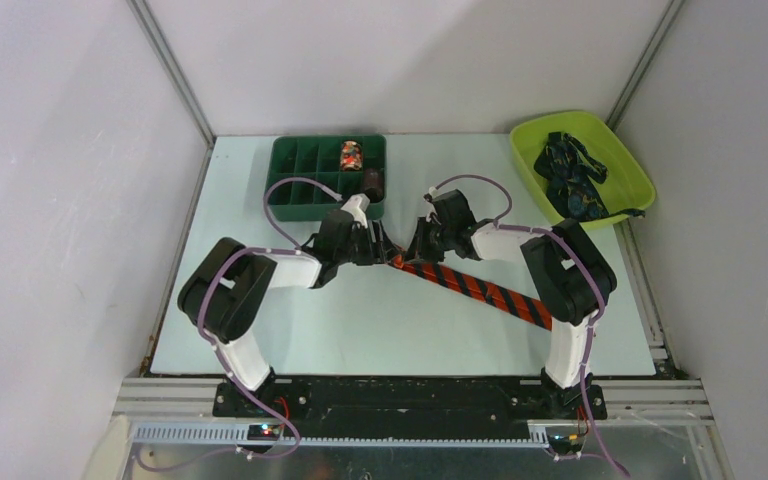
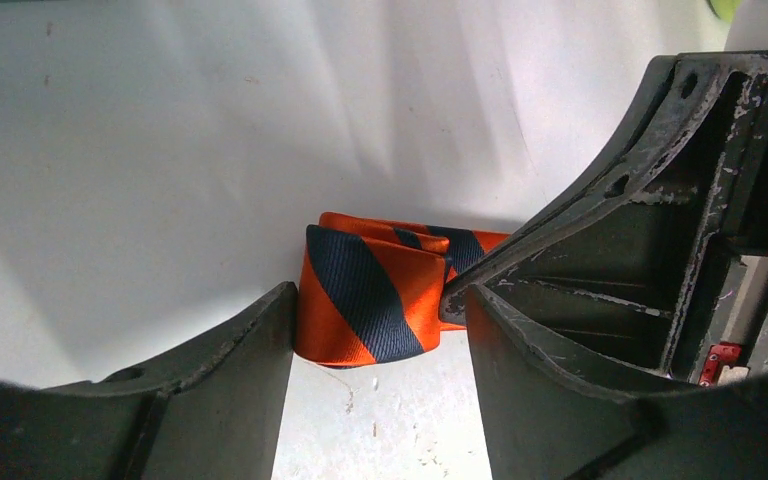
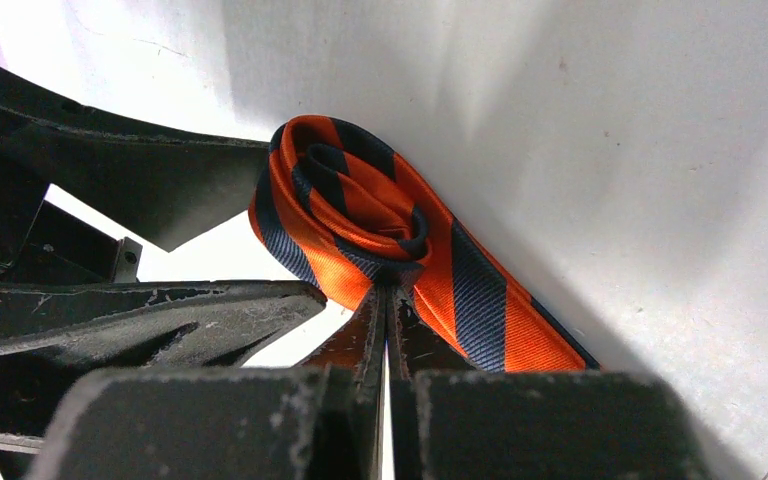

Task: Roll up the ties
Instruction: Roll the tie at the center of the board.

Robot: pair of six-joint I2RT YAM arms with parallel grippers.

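step: we were mid-roll on the striped tie [image 2: 365,305]
left jaws: wide, straddling the roll
right jaws: shut
next: probably needed another snug turn

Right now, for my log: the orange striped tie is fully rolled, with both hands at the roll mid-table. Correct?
No. The orange striped tie is only partly rolled: the top external view shows a long stretch lying flat. Left hand and right hand are at the roll.

Striped tie [image 1: 470,288], wider end (lower right) behind right arm [image 1: 572,272]
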